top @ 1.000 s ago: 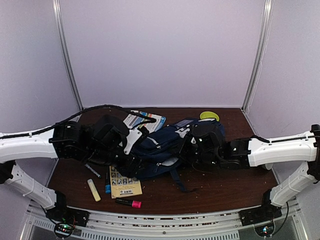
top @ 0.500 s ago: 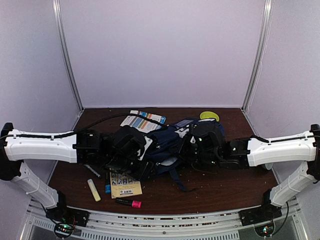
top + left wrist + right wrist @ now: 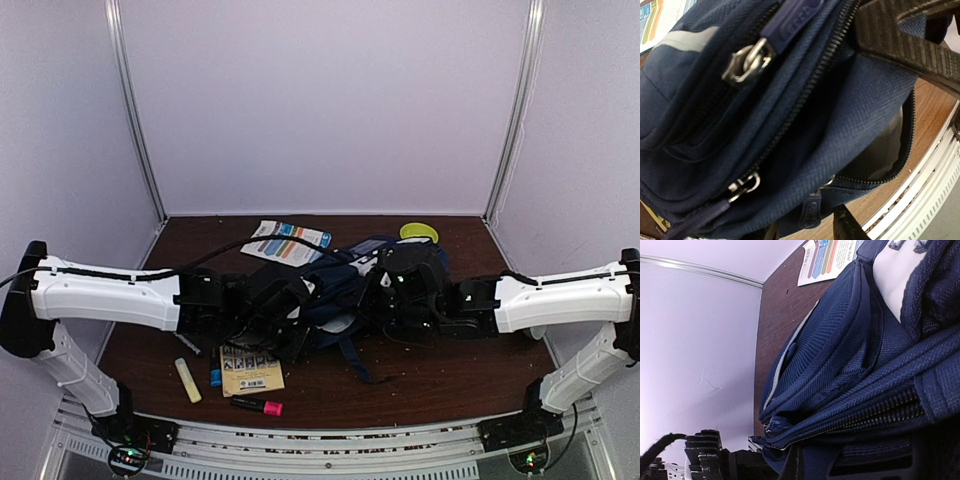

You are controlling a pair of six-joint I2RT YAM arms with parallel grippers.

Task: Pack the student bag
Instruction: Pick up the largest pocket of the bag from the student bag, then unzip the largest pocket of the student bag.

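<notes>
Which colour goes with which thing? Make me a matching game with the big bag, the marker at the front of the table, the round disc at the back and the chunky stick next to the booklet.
Things:
1. student bag
2. marker nearest the front edge
3. disc at the back right
4. highlighter stick left of the booklet

Colours:
A. black with a pink end
B. pale yellow
C. navy blue
D. lime green

Pairs: 1-C, 2-A, 3-D, 4-B
</notes>
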